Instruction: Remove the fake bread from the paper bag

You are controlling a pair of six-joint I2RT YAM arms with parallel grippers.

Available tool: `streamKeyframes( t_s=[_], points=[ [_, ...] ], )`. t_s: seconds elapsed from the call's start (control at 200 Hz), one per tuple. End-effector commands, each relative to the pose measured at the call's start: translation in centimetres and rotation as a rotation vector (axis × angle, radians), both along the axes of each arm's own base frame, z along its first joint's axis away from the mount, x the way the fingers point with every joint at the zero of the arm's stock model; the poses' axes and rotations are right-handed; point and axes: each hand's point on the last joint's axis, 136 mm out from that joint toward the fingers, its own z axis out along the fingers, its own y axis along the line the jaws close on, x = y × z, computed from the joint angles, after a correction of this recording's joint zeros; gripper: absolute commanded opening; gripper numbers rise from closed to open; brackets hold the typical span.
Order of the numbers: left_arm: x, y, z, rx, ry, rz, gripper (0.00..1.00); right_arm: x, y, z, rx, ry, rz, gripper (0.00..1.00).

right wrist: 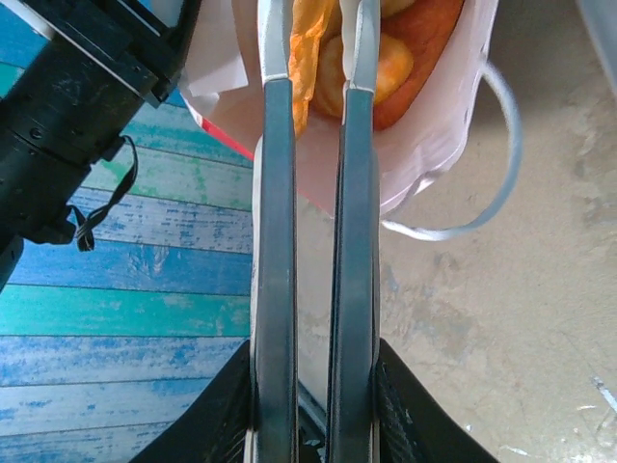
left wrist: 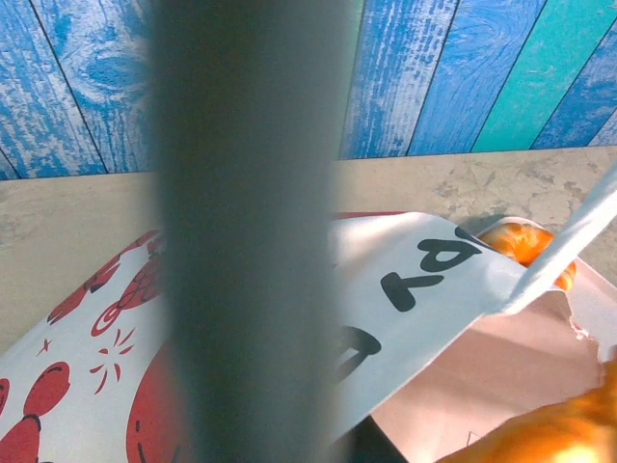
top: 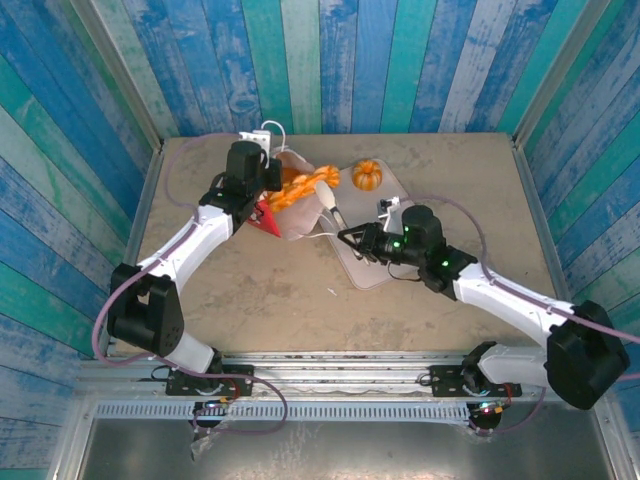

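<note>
The paper bag (top: 272, 218), white with a red band, lies on its side at the table's middle left, its mouth toward the right. Orange fake bread (top: 300, 190) shows at its mouth. My left gripper (top: 266, 178) is at the bag's far edge, shut on the paper, which rises close to the lens as the paper bag (left wrist: 415, 289). My right gripper (top: 345, 237) holds tongs that reach to the mouth from the right. In the right wrist view the right gripper (right wrist: 316, 39) is shut on the tongs, an orange piece of fake bread (right wrist: 310, 58) between their tips, with more pieces behind it inside the bag (right wrist: 424, 145).
A pale-pink tray (top: 375, 268) lies right of the bag, under my right gripper, with a round orange roll (top: 367, 175) at its far end. A white cord handle (right wrist: 492, 183) loops out from the bag onto the table. Blue plank walls surround the table.
</note>
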Motion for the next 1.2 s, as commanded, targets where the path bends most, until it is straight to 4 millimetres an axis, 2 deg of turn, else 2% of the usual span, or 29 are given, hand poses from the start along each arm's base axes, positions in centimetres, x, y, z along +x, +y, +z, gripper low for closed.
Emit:
streamKeyframes(
  t_s=[0.0,0.481,0.711,0.826,1.047,1.192],
  points=[
    [0.5,0.4,1.7,-0.017,-0.039,0.041,0.06,-0.2,-1.0,1.4,-0.013,-0.075,-0.033,0.08],
    [0.6,0.7,1.2,-0.015,-0.029,0.059,0.06,-2.3,-5.2,5.6,0.004,-0.159,-0.152,0.08],
    [0.8,0.7,1.5,-0.021,-0.034,0.066,0.07,-3.3,-8.9,6.4,-0.03,-0.178,-0.285,0.09],
    [1.0,0.5,1.3,-0.029,-0.031,0.064,0.07,-3.3,-10.8,5.9,-0.036,-0.169,-0.374,0.1],
    [0.9,0.1,0.9,-0.042,-0.02,0.041,0.06,-2.5,-13.1,1.8,-0.02,-0.058,-0.538,0.11],
    [0.7,0.1,0.6,-0.037,-0.015,0.037,0.06,-1.9,-13.9,-0.1,0.001,-0.014,-0.617,0.11]
  ],
)
